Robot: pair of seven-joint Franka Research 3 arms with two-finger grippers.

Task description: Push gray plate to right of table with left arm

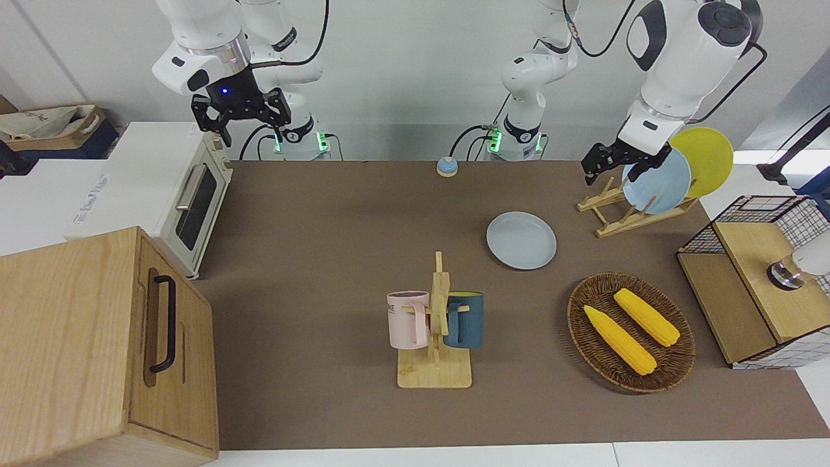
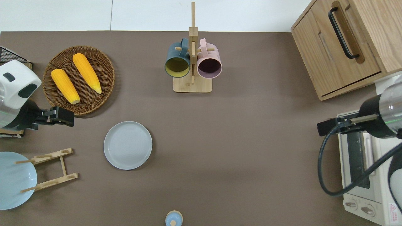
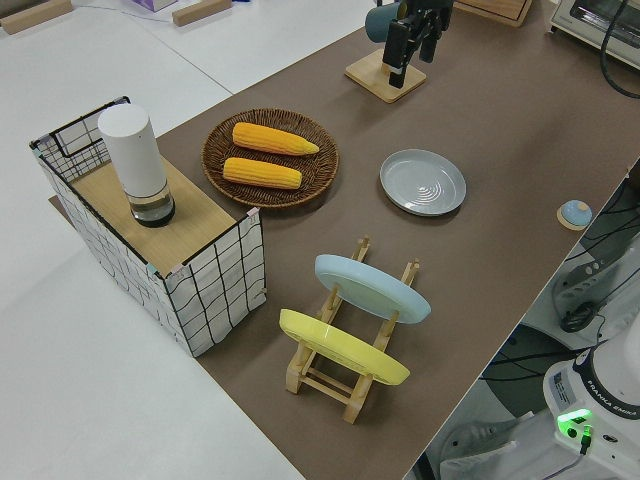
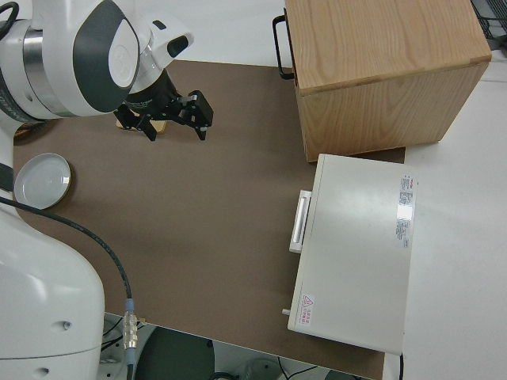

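The gray plate (image 1: 521, 240) lies flat on the brown table (image 1: 324, 259), between the dish rack and the mug stand; it also shows in the overhead view (image 2: 127, 145) and the left side view (image 3: 423, 182). My left gripper (image 1: 613, 174) is open and empty, up in the air. In the overhead view the left gripper (image 2: 67, 116) is over the table by the wicker basket's rim, toward the left arm's end from the plate and apart from it. My right arm is parked, and the right gripper (image 1: 243, 117) is open.
A wooden dish rack (image 2: 37, 160) holds a sky-blue plate (image 1: 658, 181) and a yellow plate (image 1: 707, 159). There are also a wicker basket (image 2: 103, 67) with two corn cobs, a mug stand (image 2: 192, 84), a small bell (image 2: 173, 218), a wire crate (image 1: 752, 259), a toaster oven (image 1: 194, 201) and a wooden cabinet (image 1: 97, 344).
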